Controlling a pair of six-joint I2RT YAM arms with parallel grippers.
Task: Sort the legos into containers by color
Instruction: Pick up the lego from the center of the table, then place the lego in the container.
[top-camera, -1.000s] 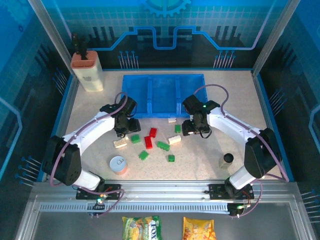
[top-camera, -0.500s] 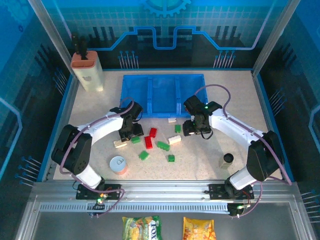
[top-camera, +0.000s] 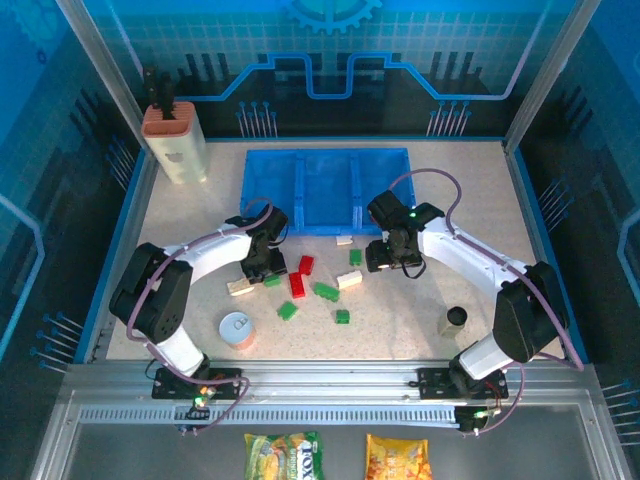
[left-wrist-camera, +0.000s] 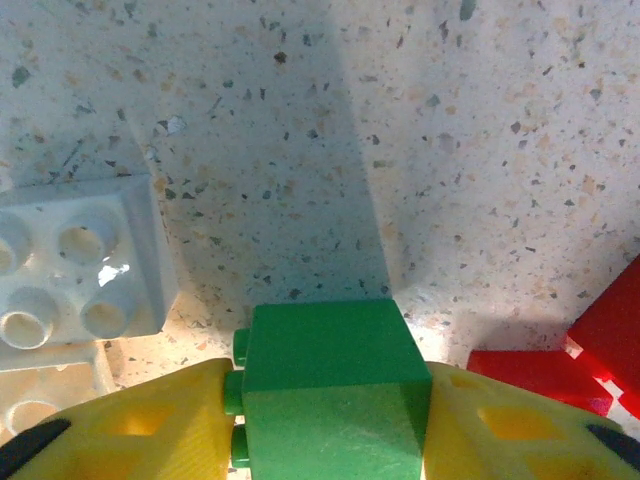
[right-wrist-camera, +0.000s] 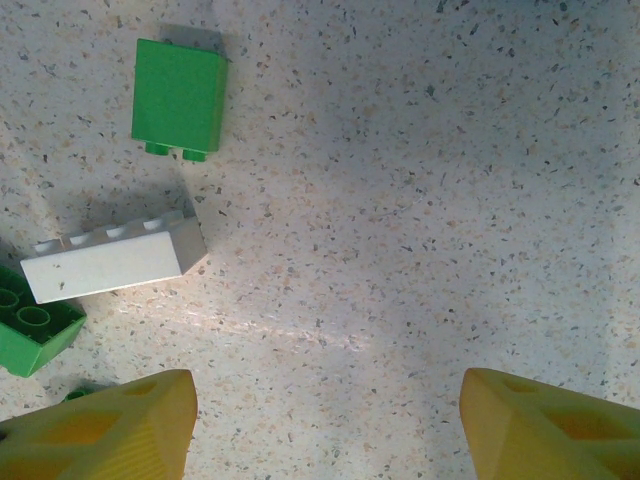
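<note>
My left gripper (left-wrist-camera: 330, 425) is shut on a green lego (left-wrist-camera: 335, 380), its yellow fingers (left-wrist-camera: 150, 420) pressed against both sides, low over the table. A white lego (left-wrist-camera: 75, 270) lies to its left and a red lego (left-wrist-camera: 590, 350) to its right. From above, the left gripper (top-camera: 264, 264) sits just left of the red legos (top-camera: 300, 276). My right gripper (right-wrist-camera: 325, 420) is open over bare table; a green lego (right-wrist-camera: 180, 95) and a white lego (right-wrist-camera: 110, 262) lie to its left. The blue containers (top-camera: 299, 190) stand behind both arms.
More green legos (top-camera: 326, 291) and a white one (top-camera: 349, 279) are scattered mid-table. A round white-topped can (top-camera: 236, 329) sits front left and a small black cylinder (top-camera: 456, 317) front right. A beige holder (top-camera: 175, 140) stands at the back left.
The left gripper moved right onto the green lego beside the red ones, and its jaws closed on it. The right arm barely moved.
</note>
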